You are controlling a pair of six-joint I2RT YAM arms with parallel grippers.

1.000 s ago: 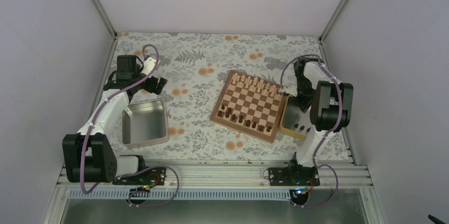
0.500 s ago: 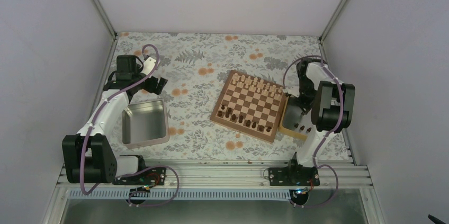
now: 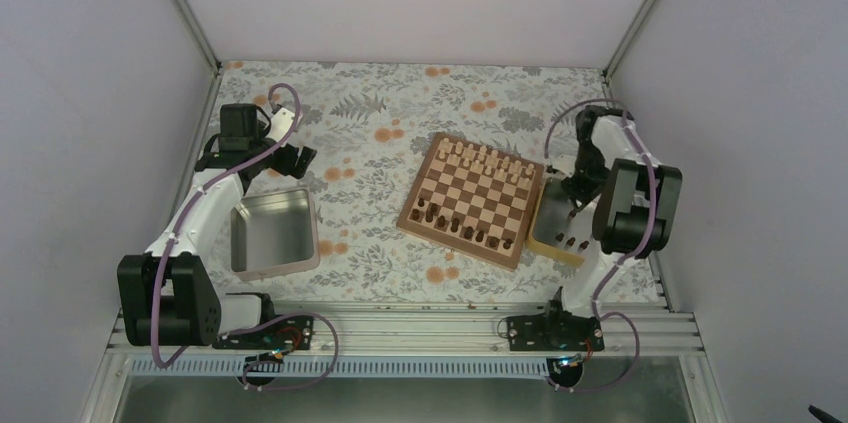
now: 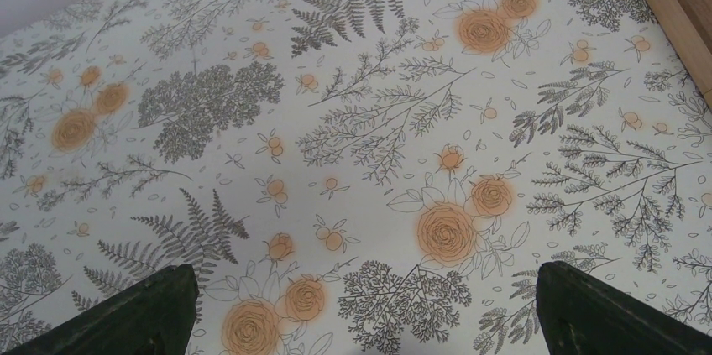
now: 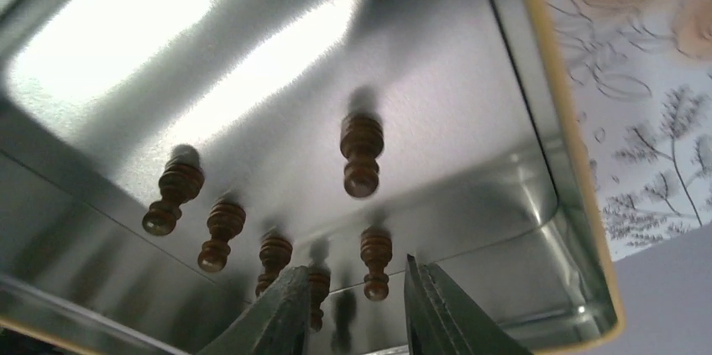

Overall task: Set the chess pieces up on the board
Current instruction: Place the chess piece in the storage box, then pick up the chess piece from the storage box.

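The board (image 3: 478, 198) lies right of centre, with cream pieces along its far edge and several dark chess pieces (image 3: 470, 234) along its near edge. More dark pieces (image 5: 362, 154) stand in a shiny tray (image 3: 546, 240) with a pale rim, against the board's right side. My right gripper (image 3: 573, 205) hangs inside this tray. In the right wrist view it (image 5: 357, 305) is open, its fingertips on either side of one dark pawn (image 5: 376, 263) without touching it. My left gripper (image 3: 292, 157) is open and empty over the floral cloth, far left of the board.
An empty grey metal tin (image 3: 273, 232) sits on the left, just near of my left gripper. The board's corner (image 4: 682, 2) shows at the top right of the left wrist view. White walls close in the table on three sides.
My right arm has shifted slightly to the right and its gripper is still over the tray's dark pieces. The left arm has not moved.
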